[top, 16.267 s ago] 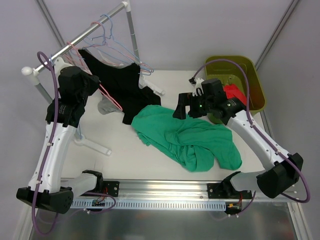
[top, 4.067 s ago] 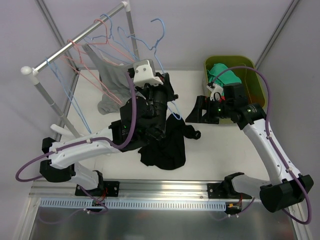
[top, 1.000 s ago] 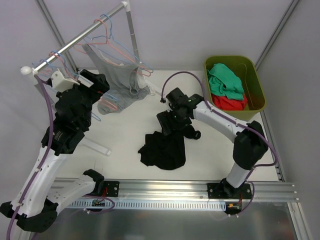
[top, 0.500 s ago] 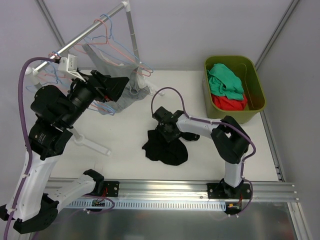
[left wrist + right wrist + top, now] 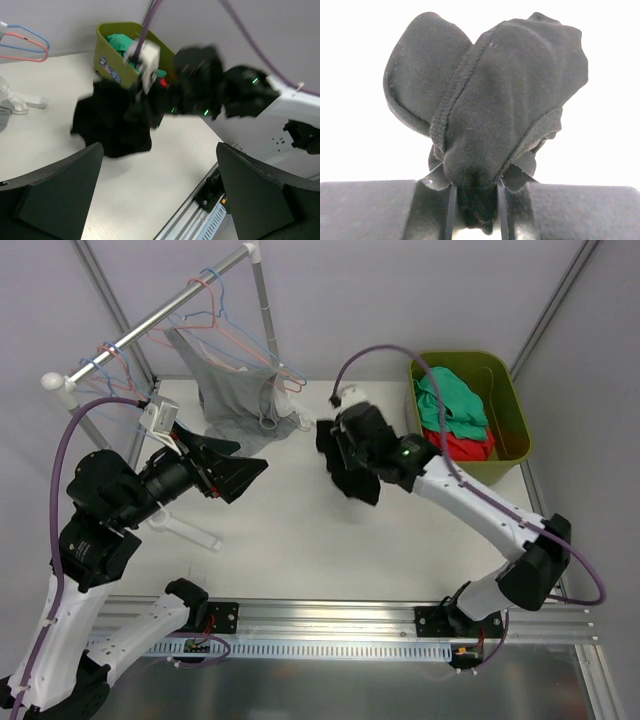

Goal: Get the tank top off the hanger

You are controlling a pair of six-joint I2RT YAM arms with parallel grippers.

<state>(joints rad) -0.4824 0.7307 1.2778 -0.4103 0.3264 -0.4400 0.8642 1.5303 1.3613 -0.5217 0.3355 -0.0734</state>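
Note:
A black tank top (image 5: 352,478) hangs bunched in the air over the middle of the table, off any hanger. My right gripper (image 5: 475,192) is shut on it, with a fold of black cloth (image 5: 505,100) pinched between the fingers. From the left wrist the same garment (image 5: 112,120) dangles below the right arm (image 5: 210,85). A grey tank top (image 5: 235,400) hangs on a hanger (image 5: 278,377) on the rail. My left gripper (image 5: 245,468) is open and holds nothing, left of the black garment; in its own view it (image 5: 159,150) looks toward the black garment.
A clothes rail (image 5: 165,310) with several pink and blue wire hangers (image 5: 212,302) stands at the back left, its foot (image 5: 190,532) on the table. A green bin (image 5: 512,400) at the back right holds green and red clothes.
My right gripper closed on the black tank top on the table and lifted it up and back. My left arm swung its open gripper away from the rail toward the table's middle.

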